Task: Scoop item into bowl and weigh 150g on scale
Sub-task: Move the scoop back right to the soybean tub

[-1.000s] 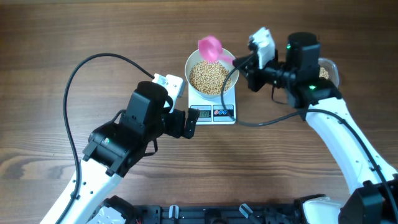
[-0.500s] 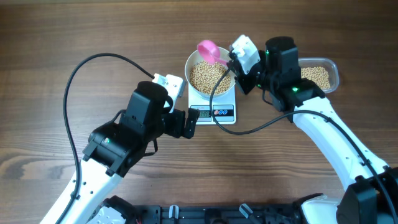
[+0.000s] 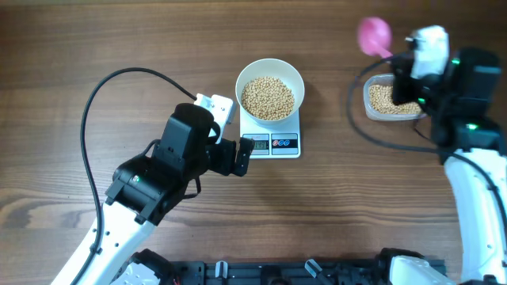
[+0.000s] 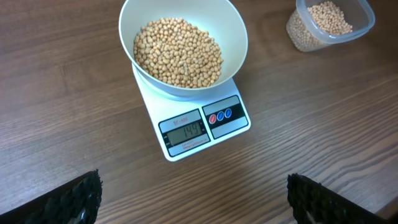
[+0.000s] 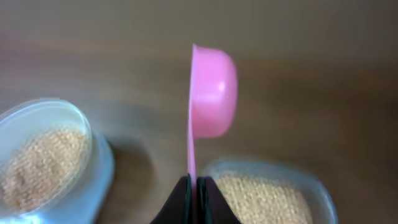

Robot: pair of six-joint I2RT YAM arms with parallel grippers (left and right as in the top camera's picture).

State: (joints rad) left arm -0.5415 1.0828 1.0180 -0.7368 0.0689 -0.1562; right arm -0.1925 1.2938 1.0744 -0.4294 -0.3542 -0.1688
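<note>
The white bowl (image 3: 270, 73) sits on the white scale (image 3: 273, 144), roughly half full of tan beans (image 3: 267, 97). In the left wrist view the bowl (image 4: 233, 28), its beans (image 4: 177, 53) and the scale (image 4: 205, 124) with its display lie straight ahead. My left gripper (image 4: 196, 205) is open just in front of the scale, with nothing between its fingers (image 4: 74, 199). My right gripper (image 3: 398, 59) is shut on the handle of a pink scoop (image 3: 373, 33), held up over the table at the far right. Seen edge-on, the scoop (image 5: 211, 93) is turned on its side.
A clear plastic tub (image 3: 368, 93) of beans stands right of the scale, under my right gripper; it is also in the left wrist view as the tub (image 4: 298, 28). The left arm's black cable (image 3: 103, 87) loops over the table at the left.
My right arm has swung the pink scoop away from over the bowl, to the right and up, above the tub. The left arm has not moved.
</note>
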